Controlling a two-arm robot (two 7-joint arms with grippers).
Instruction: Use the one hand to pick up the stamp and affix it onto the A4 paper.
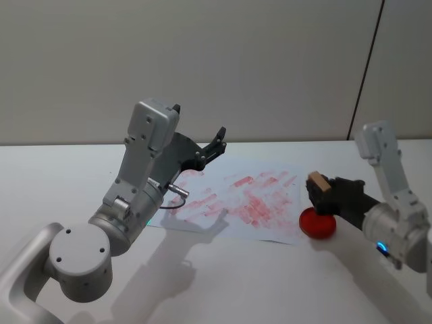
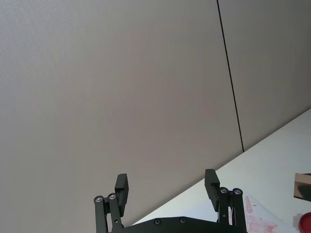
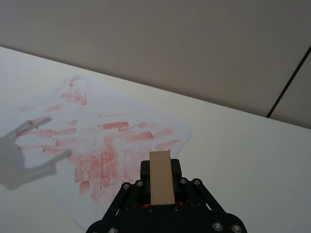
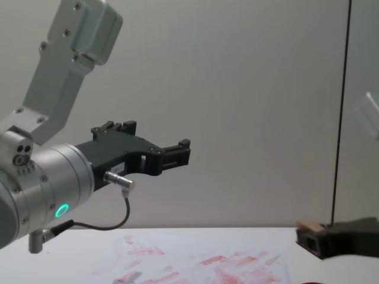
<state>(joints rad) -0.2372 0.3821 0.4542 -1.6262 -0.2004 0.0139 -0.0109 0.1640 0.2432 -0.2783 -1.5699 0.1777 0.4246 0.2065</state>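
head view
right gripper (image 1: 322, 194): at the right of the table, fingers closed on the stamp (image 1: 318, 182), held above a red ink pad (image 1: 318, 223)
stamp: light wood block, tilted, just off the right edge of the a4 paper (image 1: 270, 226)
a4 paper: flat on the white table (image 1: 223, 283), covered in smeared red prints
left gripper (image 1: 214, 144): raised above the paper's far left part, fingers spread, holding nothing

left wrist view
left gripper (image 2: 166, 187): two black fingers set wide apart, bare wall between them
stamp (image 2: 302, 186): small at one edge, beside a sliver of the ink pad (image 2: 305, 223)

right wrist view
right gripper (image 3: 161, 178): fingers clamped on both sides of the stamp (image 3: 161, 176)
a4 paper (image 3: 160, 124): lying beyond the block, near edge close to the gripper

chest view
left gripper (image 4: 177, 154): high above the table, pointing right, fingers parted
stamp (image 4: 308, 225): low at the right, at the tip of the right gripper (image 4: 314, 236), clear of the a4 paper (image 4: 201, 263)
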